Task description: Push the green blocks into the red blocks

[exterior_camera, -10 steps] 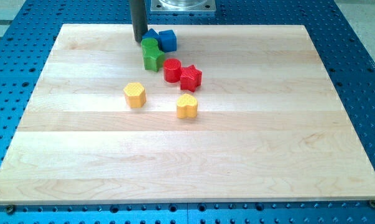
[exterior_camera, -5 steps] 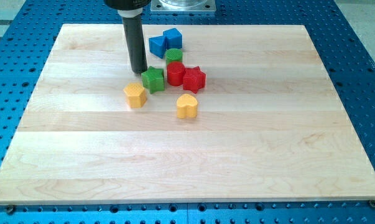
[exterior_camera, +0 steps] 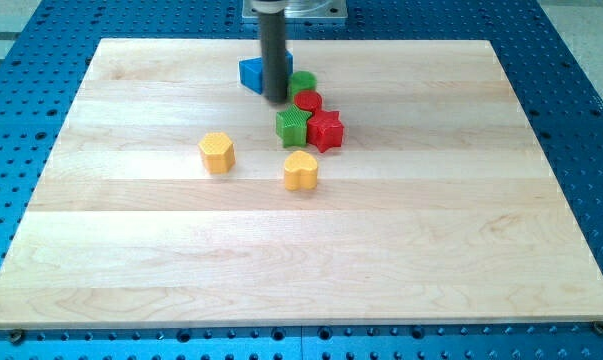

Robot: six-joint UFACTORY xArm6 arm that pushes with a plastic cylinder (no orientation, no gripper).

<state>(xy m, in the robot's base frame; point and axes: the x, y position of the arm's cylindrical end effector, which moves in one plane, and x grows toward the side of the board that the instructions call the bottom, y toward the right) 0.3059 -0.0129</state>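
Observation:
My tip [exterior_camera: 276,99] rests on the board just left of the red cylinder [exterior_camera: 308,102] and above the green star-shaped block [exterior_camera: 294,128]. That green block touches the red star [exterior_camera: 325,131] on its right. A green cylinder [exterior_camera: 302,82] sits just above the red cylinder, touching it. The rod hides part of the blue blocks [exterior_camera: 252,73] behind it.
A yellow hexagonal block [exterior_camera: 217,153] lies to the view's left of the cluster. A yellow heart-shaped block [exterior_camera: 301,171] lies below the green star-shaped block. The wooden board [exterior_camera: 301,260] sits on a blue perforated table.
My tip moved right and up, from left of the green block to beside the red cylinder. The green star-shaped block, both red blocks and the green cylinder shifted right.

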